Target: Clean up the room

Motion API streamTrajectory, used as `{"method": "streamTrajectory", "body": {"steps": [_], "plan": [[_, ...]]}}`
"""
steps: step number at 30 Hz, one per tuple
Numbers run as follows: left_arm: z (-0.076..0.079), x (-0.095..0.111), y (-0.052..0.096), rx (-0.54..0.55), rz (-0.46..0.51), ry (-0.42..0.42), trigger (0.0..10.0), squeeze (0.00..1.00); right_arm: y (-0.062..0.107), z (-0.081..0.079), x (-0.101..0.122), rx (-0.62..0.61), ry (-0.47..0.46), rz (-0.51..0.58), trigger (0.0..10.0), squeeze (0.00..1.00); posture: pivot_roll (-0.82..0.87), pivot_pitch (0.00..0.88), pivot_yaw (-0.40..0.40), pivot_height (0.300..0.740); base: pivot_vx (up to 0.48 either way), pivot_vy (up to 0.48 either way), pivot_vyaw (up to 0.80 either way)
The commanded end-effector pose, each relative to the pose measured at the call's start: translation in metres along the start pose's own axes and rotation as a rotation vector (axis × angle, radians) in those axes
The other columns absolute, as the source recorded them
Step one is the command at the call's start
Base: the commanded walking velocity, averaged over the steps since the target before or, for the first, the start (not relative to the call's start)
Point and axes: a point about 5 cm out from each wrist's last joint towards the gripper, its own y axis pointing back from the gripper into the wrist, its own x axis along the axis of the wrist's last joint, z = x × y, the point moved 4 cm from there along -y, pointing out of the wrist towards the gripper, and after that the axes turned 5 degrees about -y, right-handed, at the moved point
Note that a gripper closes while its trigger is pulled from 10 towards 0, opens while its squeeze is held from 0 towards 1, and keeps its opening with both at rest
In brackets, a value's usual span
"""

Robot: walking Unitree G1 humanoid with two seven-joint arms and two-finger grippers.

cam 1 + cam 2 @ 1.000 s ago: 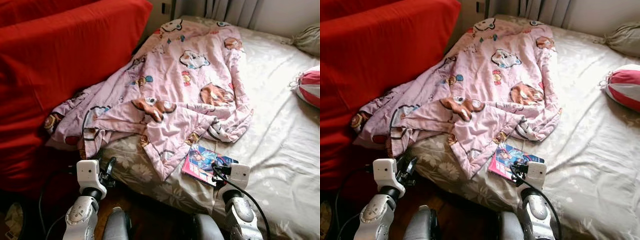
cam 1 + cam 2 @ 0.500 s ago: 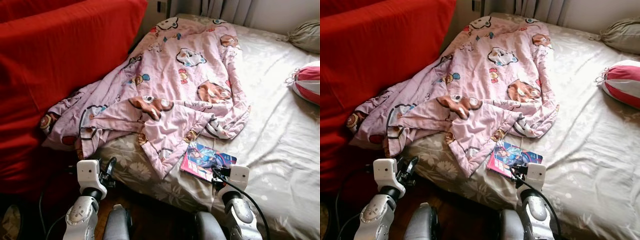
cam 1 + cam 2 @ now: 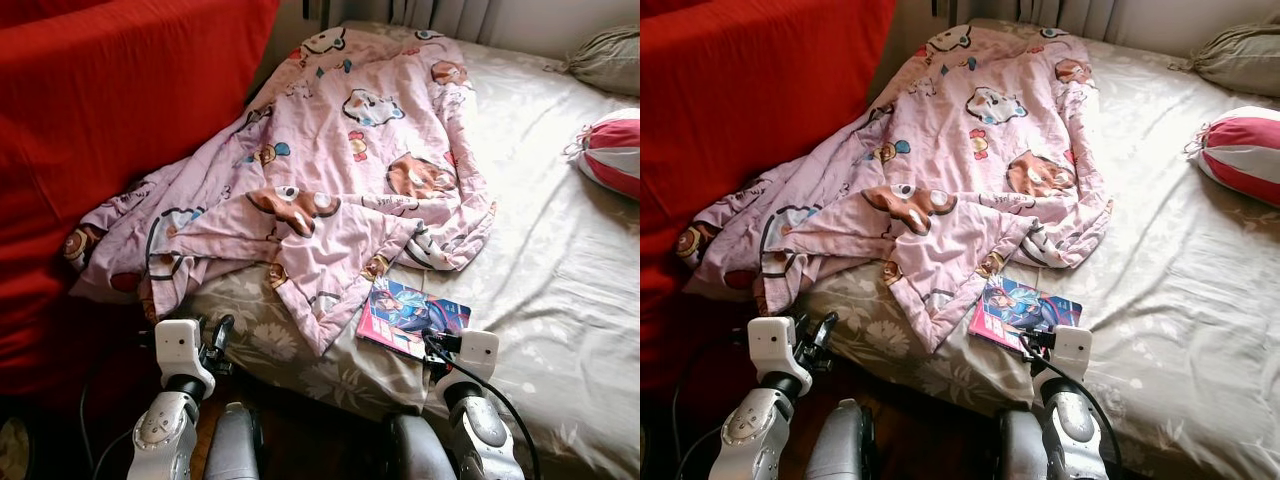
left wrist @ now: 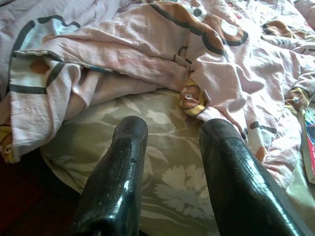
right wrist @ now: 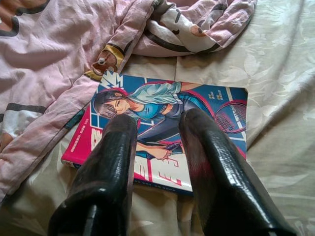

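A crumpled pink cartoon-print blanket (image 3: pixel 340 170) lies spread over the left half of the bed (image 3: pixel 560 260), one corner hanging off the near edge. A colourful comic book (image 3: pixel 412 312) lies flat on the sheet beside that corner. My right gripper (image 5: pixel 157 120) is open, its fingers just above the book's cover near the bed's edge (image 3: pixel 435 345). My left gripper (image 4: pixel 172 125) is open and holds nothing, low in front of the bed's near corner (image 3: pixel 218 335), facing the floral sheet under the blanket's hem.
A large red covered sofa (image 3: pixel 110 110) stands tight against the bed's left side. On the far right of the bed lie a red-and-white striped cushion (image 3: pixel 612 155) and a grey pillow (image 3: pixel 605 60). Dark wooden floor (image 3: pixel 300 440) runs between me and the bed.
The whole picture has shifted a little as the camera moved; the bed shows slightly closer. Blanket, book and both grippers keep their places relative to each other.
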Motion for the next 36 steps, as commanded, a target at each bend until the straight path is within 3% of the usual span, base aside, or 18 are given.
{"method": "streamTrajectory", "body": {"steps": [1, 6, 10, 36], "plan": [[0.003, -0.004, 0.003, -0.011, -0.015, 0.002, 10.0, 0.0, 0.006, 0.003, -0.013, -0.007, -0.002, -0.046, 10.0, 0.0, 0.06, 0.221, -0.03, 0.62, 0.0, 0.0, 0.0], [0.003, -0.004, 0.003, -0.016, -0.021, 0.001, 10.0, 0.0, 0.008, 0.005, -0.021, -0.02, 0.013, -0.079, 10.0, 0.0, 0.06, 0.222, -0.027, 0.62, 0.0, 0.0, 0.0], [0.004, -0.005, 0.004, -0.021, -0.024, 0.001, 10.0, 0.0, 0.009, 0.006, -0.021, -0.022, 0.005, -0.077, 10.0, 0.0, 0.06, 0.223, -0.027, 0.595, 0.0, 0.0, 0.0], [0.008, -0.005, 0.004, -0.037, -0.027, -0.004, 10.0, 0.0, 0.011, 0.001, -0.027, 0.013, 0.005, -0.095, 10.0, 0.0, 0.07, 0.225, -0.024, 0.595, 0.0, 0.0, 0.0]]}}
